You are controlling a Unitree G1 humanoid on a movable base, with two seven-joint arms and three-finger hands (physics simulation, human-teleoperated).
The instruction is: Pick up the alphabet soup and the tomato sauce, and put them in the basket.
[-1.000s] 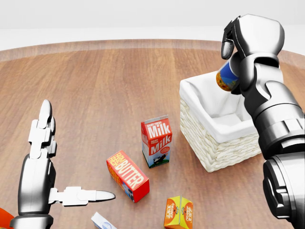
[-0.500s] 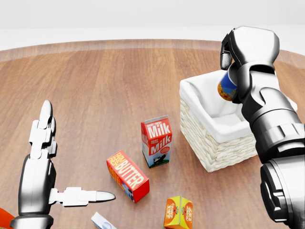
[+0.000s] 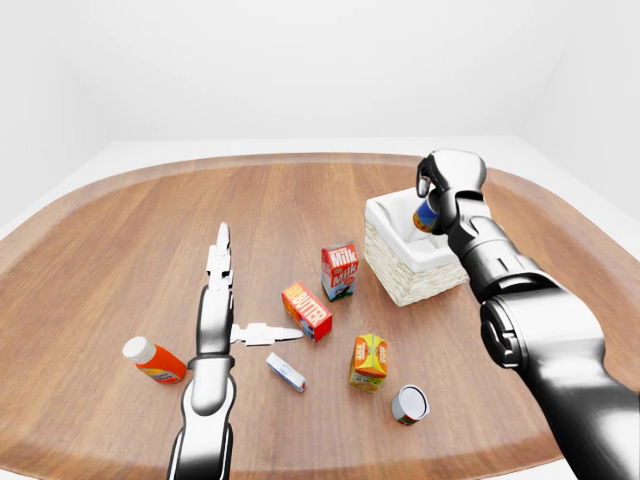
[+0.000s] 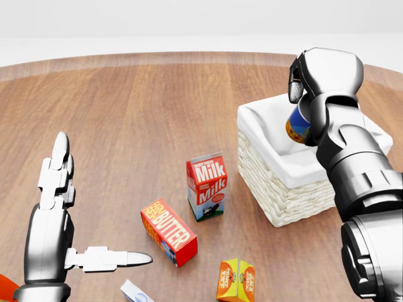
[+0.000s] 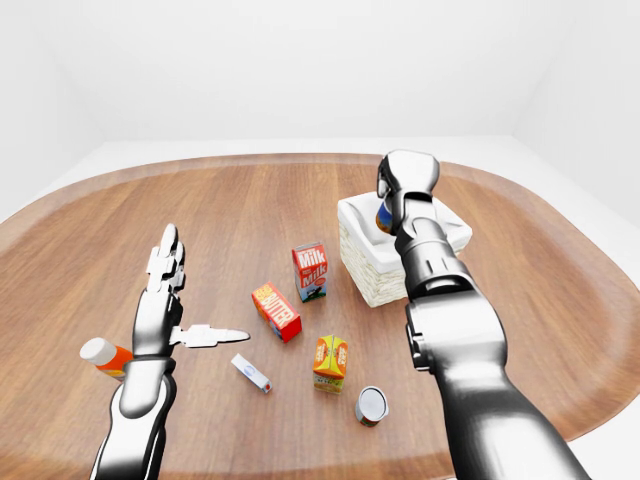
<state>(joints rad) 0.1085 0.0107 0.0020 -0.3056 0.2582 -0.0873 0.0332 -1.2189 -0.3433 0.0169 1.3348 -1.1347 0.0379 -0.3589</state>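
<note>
Right hand [image 4: 324, 78] raised over the basket [image 4: 283, 195], fingers curled round a can [image 4: 297, 126]: blue wrapper with an orange-yellow patch, tilted, mostly hidden behind the wrist, held above the white cloth lining and not touching it. Which of the two task tins this is, not legible.

Left hand [image 4: 56, 214] flat and spread, fingers pointing toward the top of the head view, thumb stuck out to the right, holding nothing, hovering above the table [image 4: 138, 107].

Basket woven, pale, square, lined in white, standing at the right of the head view. Just left of it, upright, a milk carton [image 4: 206, 186], red and white. Below that, lying on its side, a butter box [image 4: 169, 231], orange-red. Lower still, an orange juice carton [image 4: 235, 280].

In the left-eye view: a second can [image 3: 409, 404] on its side near the bottom, grey end showing, well apart from the basket. Near the left arm, a bottle [image 3: 153, 360], orange with a white cap, lying down. A small white-and-blue box [image 3: 286, 372] between them.
</note>
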